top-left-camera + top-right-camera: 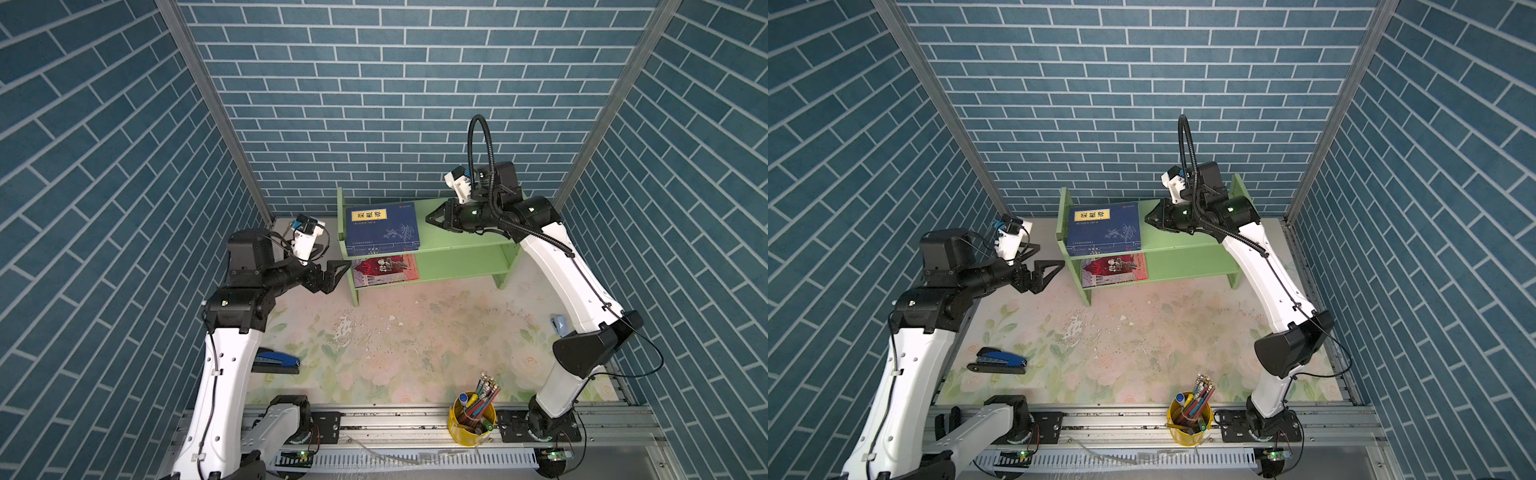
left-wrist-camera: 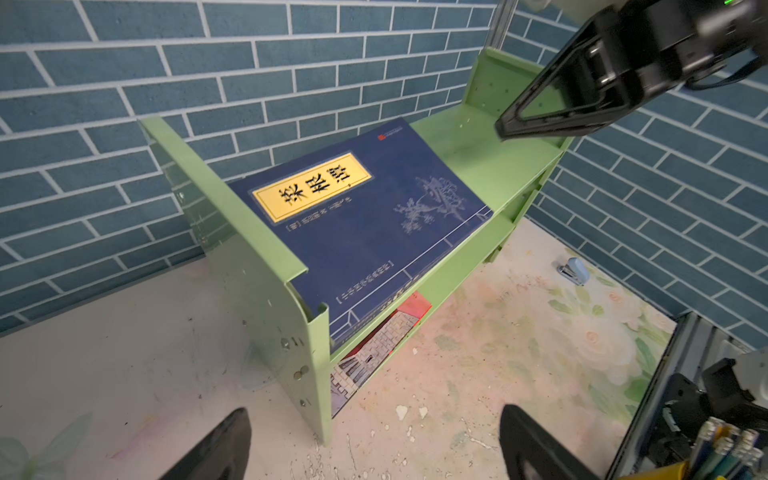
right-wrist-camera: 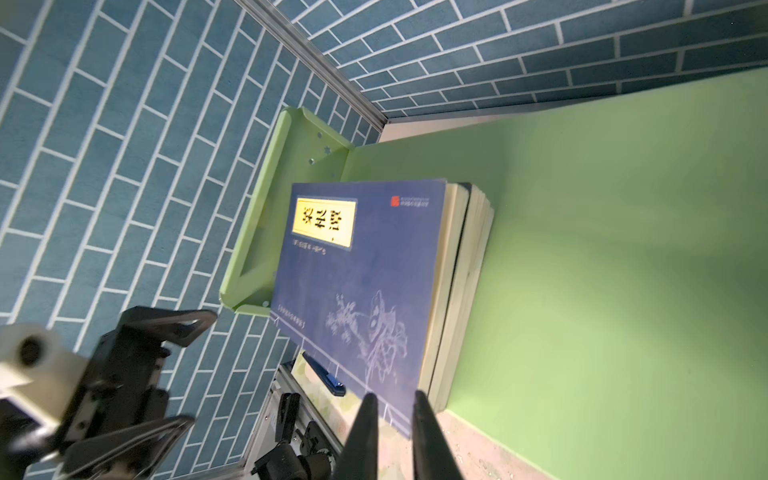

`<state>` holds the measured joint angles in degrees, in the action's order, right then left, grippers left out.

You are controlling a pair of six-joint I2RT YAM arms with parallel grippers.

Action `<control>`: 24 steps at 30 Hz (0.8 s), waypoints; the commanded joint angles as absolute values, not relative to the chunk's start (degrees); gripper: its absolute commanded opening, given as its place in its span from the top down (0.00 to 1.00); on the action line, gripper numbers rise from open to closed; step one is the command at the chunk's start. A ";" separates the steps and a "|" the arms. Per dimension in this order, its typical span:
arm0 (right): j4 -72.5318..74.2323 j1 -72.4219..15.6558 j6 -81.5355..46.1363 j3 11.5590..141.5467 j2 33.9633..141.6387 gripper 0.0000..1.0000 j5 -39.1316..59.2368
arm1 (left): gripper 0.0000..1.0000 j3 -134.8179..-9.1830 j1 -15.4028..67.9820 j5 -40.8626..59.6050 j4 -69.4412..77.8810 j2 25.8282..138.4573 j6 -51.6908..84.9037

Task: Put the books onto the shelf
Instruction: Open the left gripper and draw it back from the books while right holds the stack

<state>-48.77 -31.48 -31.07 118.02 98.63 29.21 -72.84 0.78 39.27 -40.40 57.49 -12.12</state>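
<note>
The light-green shelf [image 1: 457, 224] [image 1: 1183, 232] stands against the back wall. A stack of navy books [image 1: 382, 228] [image 1: 1104, 228] [image 2: 365, 232] [image 3: 361, 282] lies flat at the left end of its upper tier, a yellow title label on top. A red-and-grey book [image 1: 386, 270] [image 1: 1115, 270] [image 2: 374, 349] lies flat on the lower tier beneath. My left gripper [image 1: 337, 257] [image 2: 376, 436] hovers open and empty just outside the shelf's left side panel. My right gripper [image 1: 427, 218] [image 3: 395, 401] hangs over the upper tier right of the stack, fingers drawn together, holding nothing.
A blue stapler [image 1: 276, 361] lies on the floral mat by the left arm. A yellow cup of pens [image 1: 471, 419] stands at the front edge. A small pale-blue stapler [image 1: 559, 324] sits near the right arm. Brick-patterned walls enclose three sides.
</note>
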 commanded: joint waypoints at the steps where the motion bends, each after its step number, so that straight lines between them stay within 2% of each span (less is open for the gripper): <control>1: -48.59 -31.57 -29.99 113.20 94.22 0.89 33.52 | 0.07 -70.24 0.88 36.24 -39.91 57.17 -17.26; 9: -40.58 -32.47 -34.09 99.20 88.23 0.95 39.81 | 0.09 -66.15 0.88 34.91 -32.92 58.51 -16.28; 24: -36.65 -34.54 -35.33 97.35 90.76 0.95 40.65 | 0.09 -65.53 0.88 33.05 -25.35 62.75 -13.58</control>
